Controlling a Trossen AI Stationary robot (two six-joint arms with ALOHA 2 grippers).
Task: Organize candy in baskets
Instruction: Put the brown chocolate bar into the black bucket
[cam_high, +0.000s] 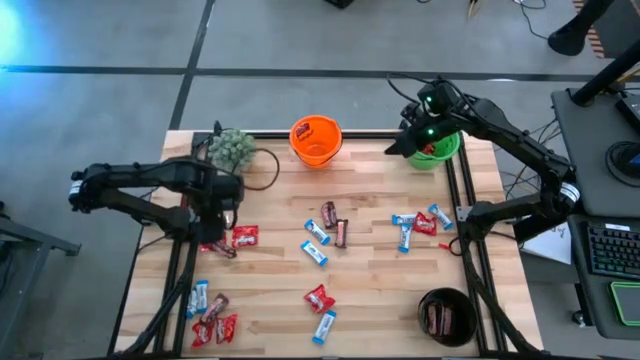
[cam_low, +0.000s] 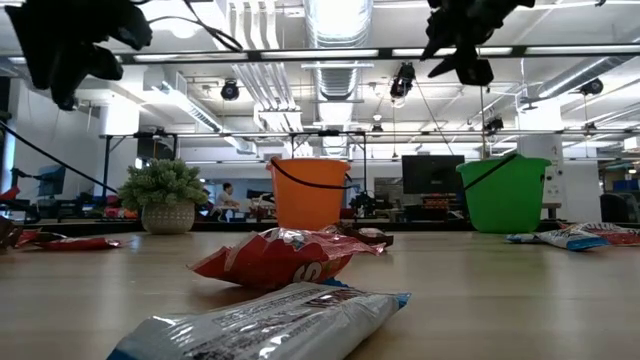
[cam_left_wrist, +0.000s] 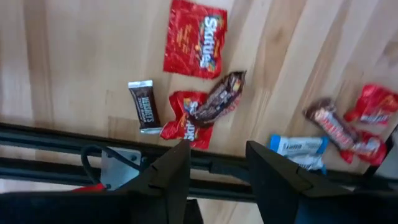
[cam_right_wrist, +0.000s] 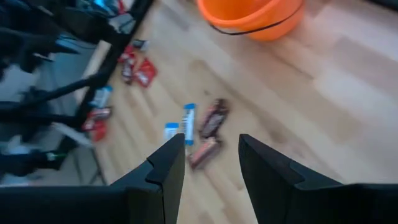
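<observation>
Red candy (cam_left_wrist: 186, 121) lies on the counter (cam_left_wrist: 74, 56) just beyond the left pincer (cam_left_wrist: 217, 168), spread and empty; it should be lowered squarely. The right pincer (cam_right_wrist: 211, 165), spread and empty, hangs above the green basket (cam_high: 440, 150).

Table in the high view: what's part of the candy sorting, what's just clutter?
Job:
- candy scattered on the wood
- orange basket
- green basket
- black basket, brown bars already inside
- left claw, open over the candy
- right claw, open by the green basket

Clutter:
- plant
- keyboard, off the table
</observation>
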